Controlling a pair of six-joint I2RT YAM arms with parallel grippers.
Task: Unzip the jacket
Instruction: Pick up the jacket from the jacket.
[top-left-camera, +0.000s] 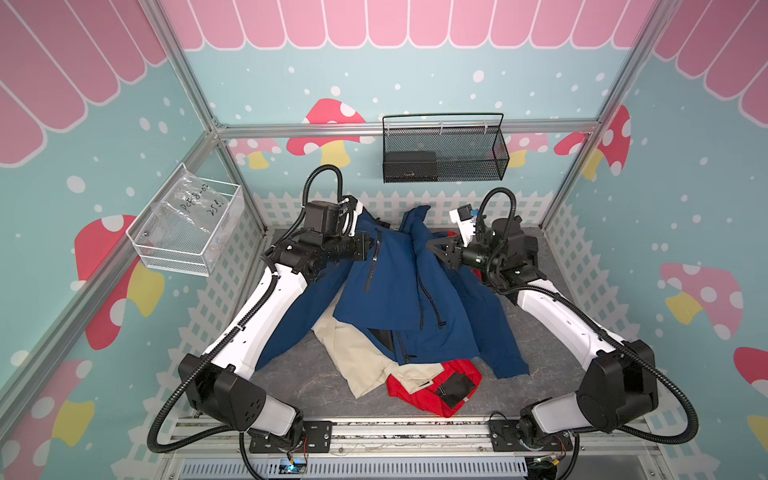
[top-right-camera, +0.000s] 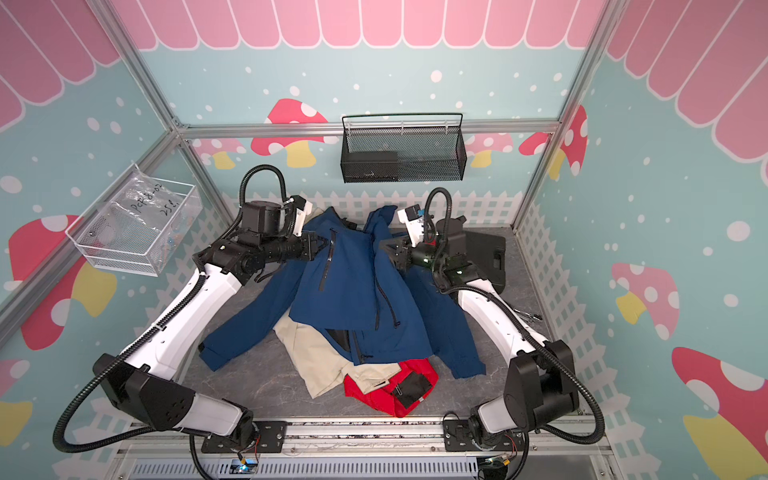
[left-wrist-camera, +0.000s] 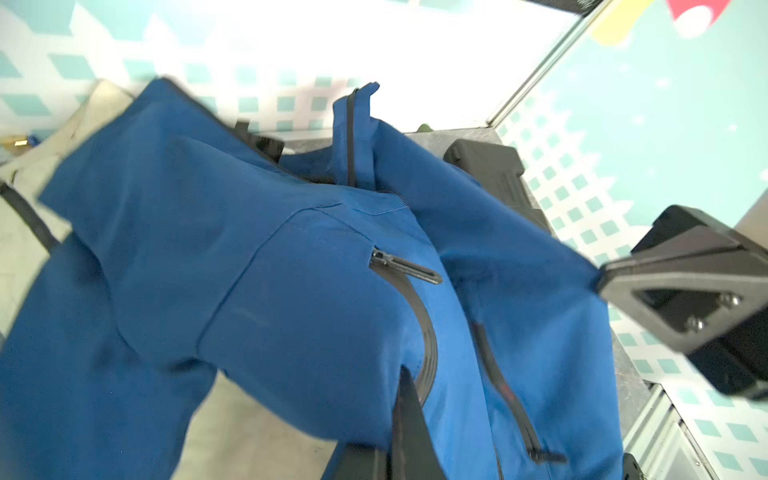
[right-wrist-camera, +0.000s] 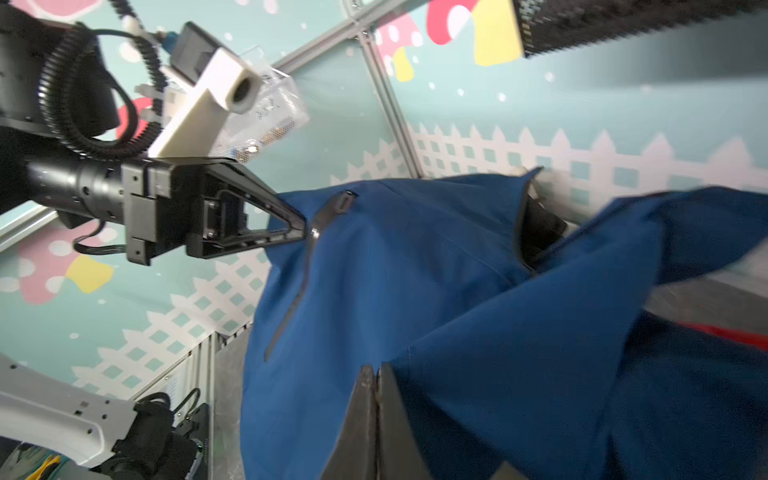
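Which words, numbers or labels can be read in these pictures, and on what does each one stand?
"PcF8-02", handwritten, partly uncertain: clear plastic bag in the clear basket.
"25" plus an unclear mark: same bag.
Print on the black box in the mesh basket: too small to read.
No text visible on the blue jacket, nor on the black patch of the red garment.
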